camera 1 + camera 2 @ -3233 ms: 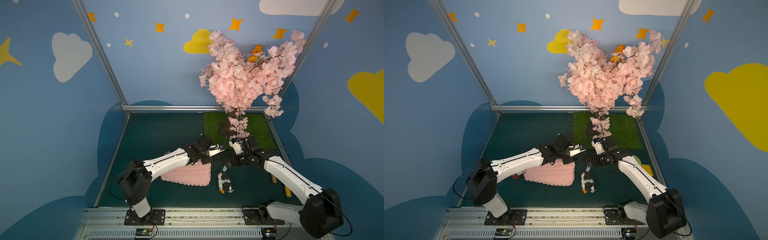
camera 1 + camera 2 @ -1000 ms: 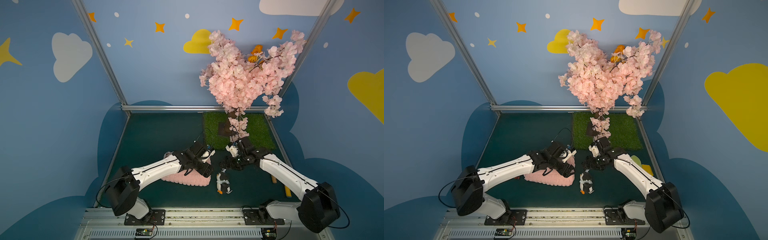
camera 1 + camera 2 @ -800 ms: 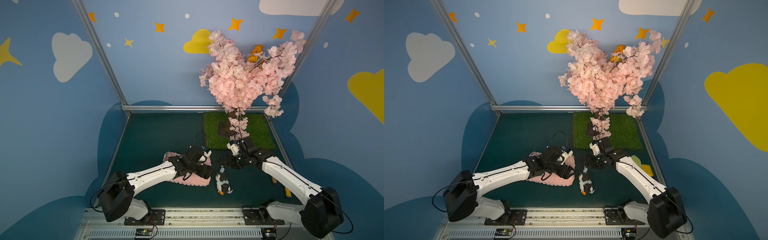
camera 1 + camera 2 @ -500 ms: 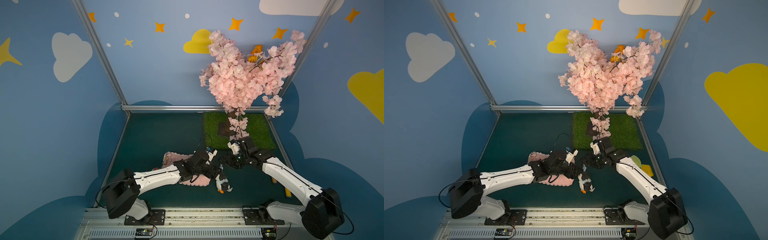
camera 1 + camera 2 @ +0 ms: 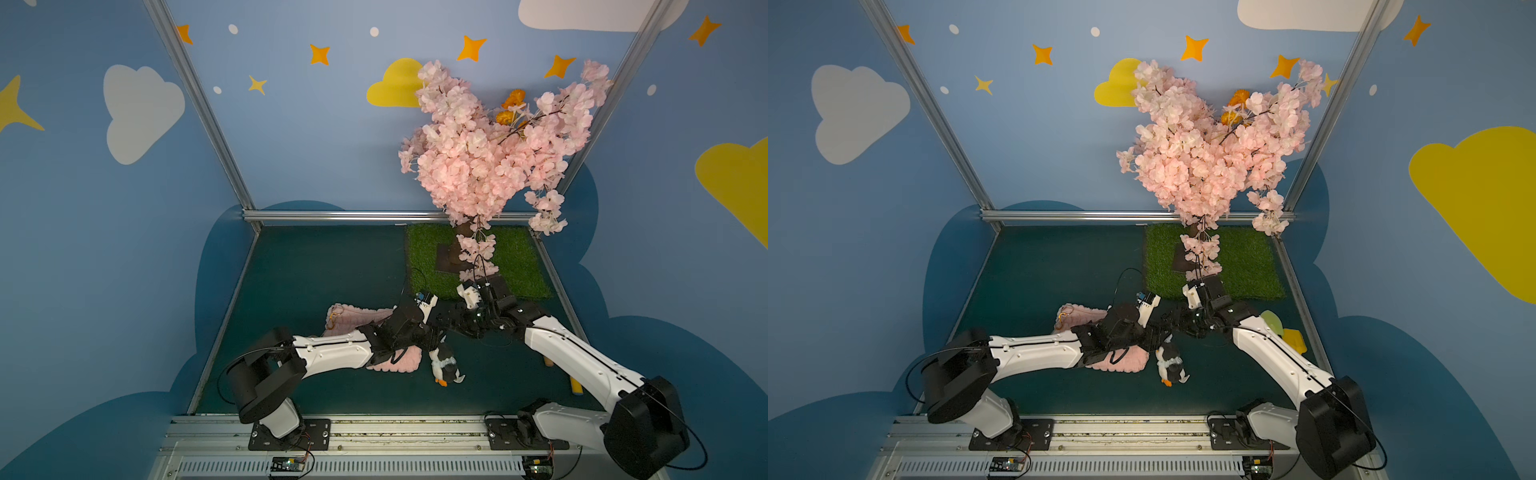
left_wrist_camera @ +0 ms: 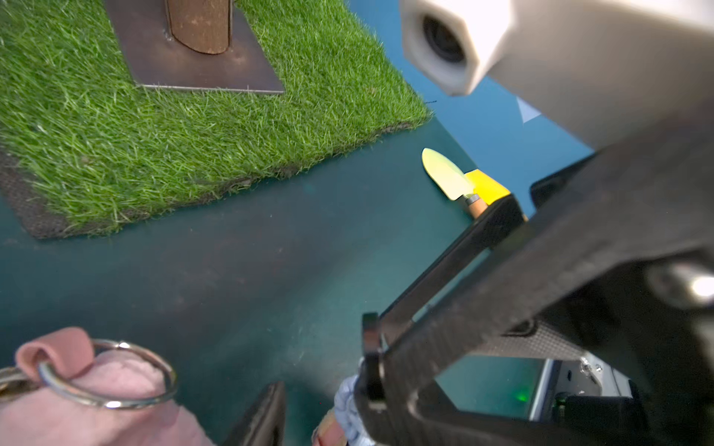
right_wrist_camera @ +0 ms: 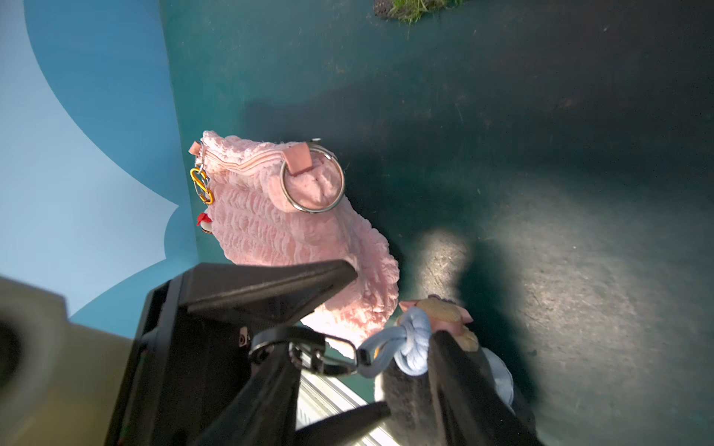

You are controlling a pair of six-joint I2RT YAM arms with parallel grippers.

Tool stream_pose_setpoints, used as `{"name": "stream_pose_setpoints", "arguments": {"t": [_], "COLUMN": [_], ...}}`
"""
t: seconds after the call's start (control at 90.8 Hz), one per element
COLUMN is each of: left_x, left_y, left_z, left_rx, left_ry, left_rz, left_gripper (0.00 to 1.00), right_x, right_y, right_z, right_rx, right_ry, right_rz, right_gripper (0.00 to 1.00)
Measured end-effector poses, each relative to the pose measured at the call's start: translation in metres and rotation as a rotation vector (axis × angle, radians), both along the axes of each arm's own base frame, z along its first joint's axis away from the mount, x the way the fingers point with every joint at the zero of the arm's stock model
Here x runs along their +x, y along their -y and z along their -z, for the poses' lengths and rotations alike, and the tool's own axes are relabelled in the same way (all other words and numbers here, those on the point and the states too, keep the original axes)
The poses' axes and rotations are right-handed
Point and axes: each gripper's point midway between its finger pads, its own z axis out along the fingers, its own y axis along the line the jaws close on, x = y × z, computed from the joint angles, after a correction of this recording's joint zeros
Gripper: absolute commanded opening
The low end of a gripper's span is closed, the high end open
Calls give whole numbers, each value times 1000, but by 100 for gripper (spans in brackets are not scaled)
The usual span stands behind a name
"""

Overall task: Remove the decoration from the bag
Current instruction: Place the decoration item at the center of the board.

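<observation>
The pink puffy bag [image 5: 353,316] lies on the dark green floor, largely under my left arm; it also shows in the right wrist view [image 7: 278,224]. Its metal ring [image 7: 312,181] hangs empty. The decoration, a penguin plush [image 5: 444,368], lies just right of the bag. Its blue cord [image 7: 413,340] ends in a black clasp [image 7: 320,353], apart from the ring. My right gripper [image 7: 365,347] stands open astride the clasp and cord. My left gripper [image 5: 434,334] meets it from the left, fingers apart around the clasp; one finger [image 6: 266,413] shows in the left wrist view.
An orange clip [image 7: 201,185] with a small red charm [image 7: 203,222] hangs at the bag's other corner. The pink blossom tree [image 5: 490,158] stands on a grass mat [image 5: 519,266] behind the grippers. A yellow trowel [image 6: 444,173] lies at the right wall.
My left arm has turned and moved in to the penguin's clasp, with its jaws narrowing. The bag has shifted and rumpled toward the back left. The right arm has barely moved.
</observation>
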Motion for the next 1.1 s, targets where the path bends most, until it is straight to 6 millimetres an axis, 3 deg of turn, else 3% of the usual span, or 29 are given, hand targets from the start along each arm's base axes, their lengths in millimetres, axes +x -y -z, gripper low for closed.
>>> {"name": "stream_pose_setpoints", "arguments": {"t": [0.11, 0.22, 0.496, 0.705, 0.804, 0.903, 1.101], "left_x": [-1, -1, 6, 15, 14, 10, 3], "left_y": [8, 11, 5, -1, -1, 3, 30], "left_z": [0, 9, 12, 13, 13, 15, 18], "left_rx": [-26, -21, -23, -23, -27, -26, -7], "left_ry": [3, -6, -6, -5, -14, -30, -54], "left_rz": [22, 35, 25, 2, 12, 41, 128], "left_gripper": [28, 25, 3, 2, 3, 16, 37], "right_x": [1, 0, -1, -7, -11, -13, -10], "right_y": [-1, -1, -1, 3, 11, 23, 43], "right_z": [-1, -1, -4, -2, -2, -5, -13], "right_rx": [9, 15, 41, 32, 18, -4, -77], "right_ry": [3, -5, -10, -33, -41, -40, -23], "right_rz": [8, 8, 14, 10, 17, 35, 61], "right_gripper": [55, 55, 55, 71, 73, 75, 82]}}
